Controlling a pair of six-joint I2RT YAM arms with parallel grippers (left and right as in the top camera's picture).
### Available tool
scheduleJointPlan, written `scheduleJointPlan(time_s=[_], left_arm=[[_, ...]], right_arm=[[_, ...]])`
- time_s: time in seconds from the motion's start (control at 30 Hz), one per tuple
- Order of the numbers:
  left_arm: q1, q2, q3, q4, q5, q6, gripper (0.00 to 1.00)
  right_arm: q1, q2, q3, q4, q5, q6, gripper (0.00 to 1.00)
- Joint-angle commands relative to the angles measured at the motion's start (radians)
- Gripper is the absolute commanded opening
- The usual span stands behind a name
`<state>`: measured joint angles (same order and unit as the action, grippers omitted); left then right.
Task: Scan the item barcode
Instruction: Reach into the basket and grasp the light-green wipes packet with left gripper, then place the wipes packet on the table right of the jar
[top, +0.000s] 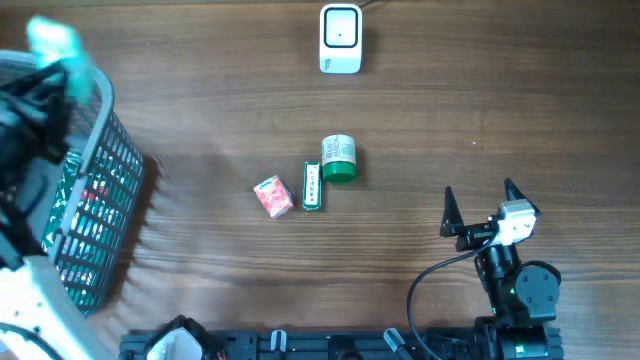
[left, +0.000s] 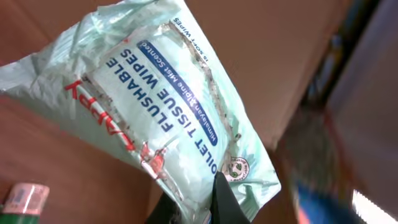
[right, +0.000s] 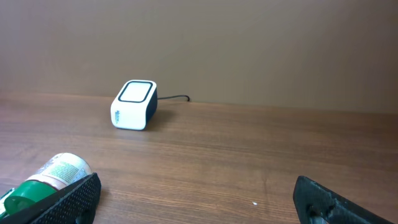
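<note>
The left gripper (left: 205, 198) is clamping tight on the lower edge of a pale-green plastic packet of flushable tissue wipes (left: 168, 106), holding it up over the grey plastic basket (top: 100, 200) (a blur in the overhead view). The right gripper (top: 478, 192) is hovering wide open and empty over the brown wooden table (top: 200, 100), well apart from the white box-shaped barcode scanner (top: 340, 40).

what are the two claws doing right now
Left claw: closed, holding the wipes pack.
Right claw: open, holding nothing.
</note>
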<state>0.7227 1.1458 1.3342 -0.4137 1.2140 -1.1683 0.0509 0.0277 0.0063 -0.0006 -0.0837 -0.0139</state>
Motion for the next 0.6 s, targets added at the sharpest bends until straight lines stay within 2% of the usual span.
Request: scheduleJointPlan(time_s=[0.0,0.07,0.13,0.2,0.23,0.37,0.47,0.57], left_arm=[[-0.251,-0.047,0.008,-0.027,0.054,0.335,0.04],[-0.368,-0.040,0.008,-0.088,0.053,0.497,0.04],[-0.552,-0.006,0.008,-0.239,-0.014,0.755,0.04],[-0.648,0.024,0.008,-0.311,-0.121,0.810,0.04],[-0.732,0.060,0.008,-0.352,-0.220,0.848,0.04],[-1.046,0.252,0.008,-0.350,-0.471,1.022,0.04],[-1.207,0.408,0.008,-0.332,-0.643,1.027,0.04],[-1.320,0.568,0.008,-0.327,-0.704,1.027,0.04]], right_arm=[[0.002,-0.004,-0.001,0.003,0.010,-0.011,1.00],[0.002,-0.004,-0.001,0.003,0.010,-0.012,1.00],[0.002,-0.004,-0.001,0.003,0.010,-0.011,1.00],[0.002,-0.004,-0.001,0.003,0.010,-0.012,1.00],[0.002,-0.004,-0.001,0.003,0.010,-0.011,1.00],[0.002,-0.004,-0.001,0.003,0.010,-0.012,1.00],[0.002,-0.004,-0.001,0.003,0.010,-0.011,1.00],[0.002,-0.004,-0.001,0.003,0.010,-0.011,1.00]])
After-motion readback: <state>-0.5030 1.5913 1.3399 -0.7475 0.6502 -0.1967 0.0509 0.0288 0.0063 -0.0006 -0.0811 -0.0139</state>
